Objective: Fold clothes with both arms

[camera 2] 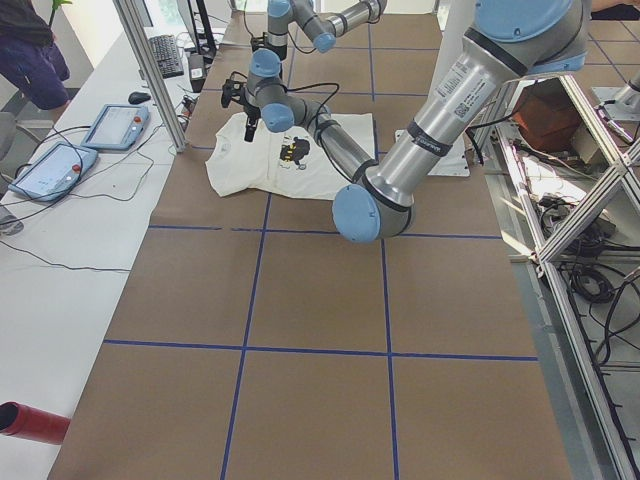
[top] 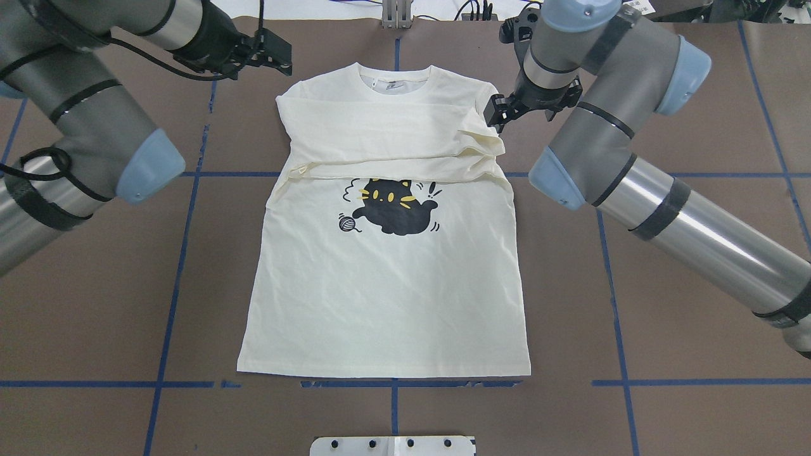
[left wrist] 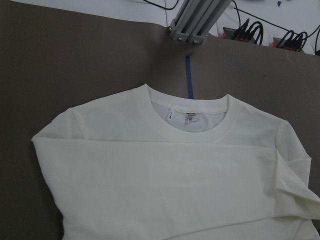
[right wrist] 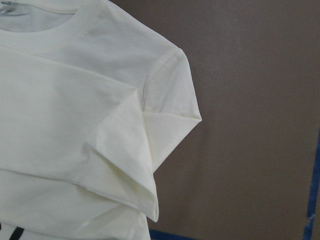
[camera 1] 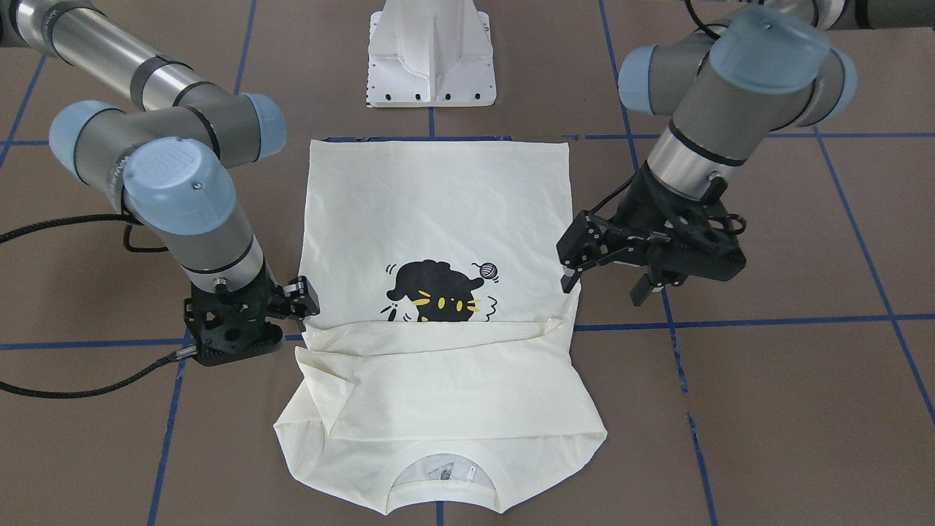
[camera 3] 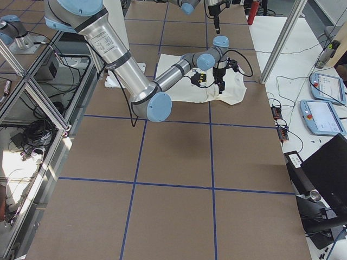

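The left gripper [camera 1: 606,286] has its jaws apart and empty at 11 o'clock of the pale cream long-sleeved cotton T-shirt [top: 386,297]. The right gripper [camera 1: 303,298] is at 1 o'clock, jaws apart. The T-shirt lies flat at the centre of the brown taped surface [top: 665,304]. It looks light and limp, so pinch the shoulder corners.

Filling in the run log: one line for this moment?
T-shirt flat, print up, sleeves folded across chest | left hand open, empty, beside shoulder | right hand by other shoulder, open
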